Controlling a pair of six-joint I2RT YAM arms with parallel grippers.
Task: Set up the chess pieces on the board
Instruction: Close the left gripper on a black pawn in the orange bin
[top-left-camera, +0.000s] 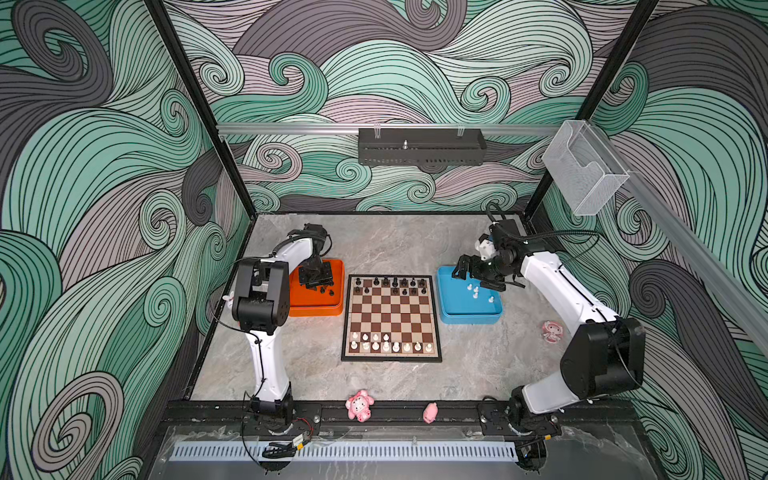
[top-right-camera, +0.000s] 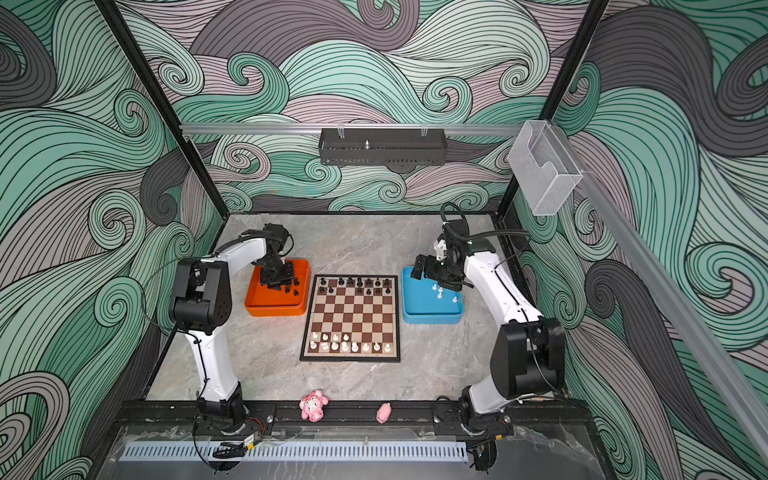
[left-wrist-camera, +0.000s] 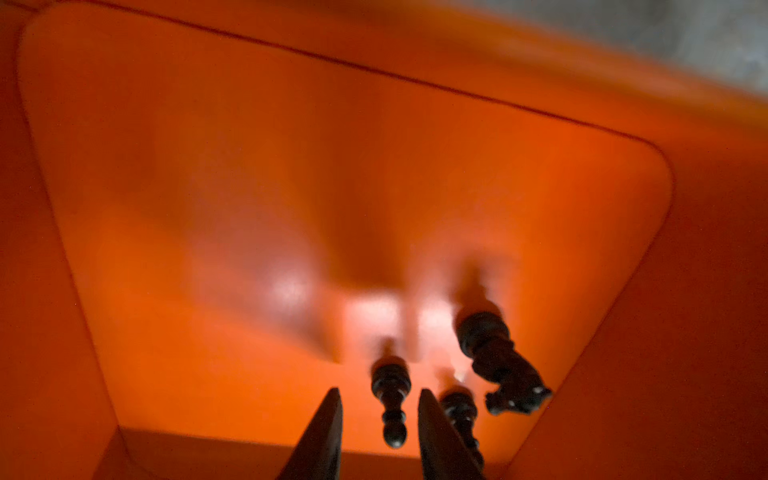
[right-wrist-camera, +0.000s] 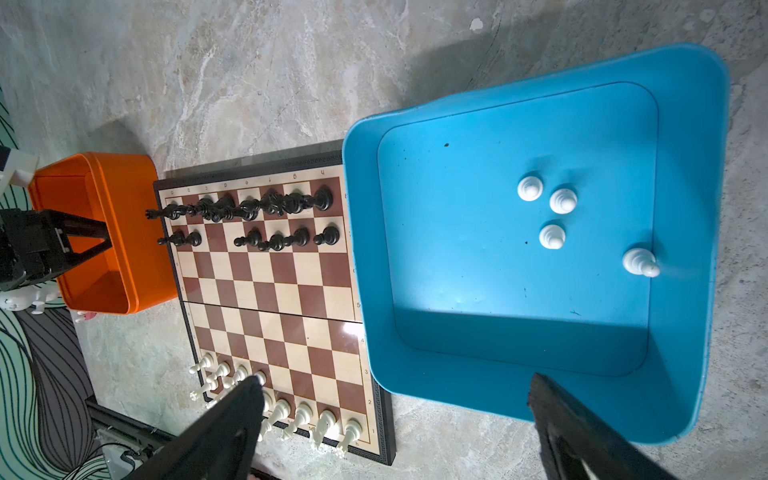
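I see board (top-left-camera: 391, 318) flat on surface (top-left-camera: 478, 365). Black pieces (top-left-camera: 395, 283) upright on far two rows (second row gappy); white pieces (top-left-camera: 386, 345) on near two. Four white pawns (right-wrist-camera: 552, 237) in blue tray (right-wrist-camera: 415, 353), black leftovers (left-wrist-camera: 390, 399) in orange tray (left-wrist-camera: 166, 166).

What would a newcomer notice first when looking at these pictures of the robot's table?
The chessboard in the middle of the grey table comes first, with black pieces along its far edge and white pieces along its near edge. The bright orange tray on its left and the blue tray on its right stand out next, each holding a few more pieces.
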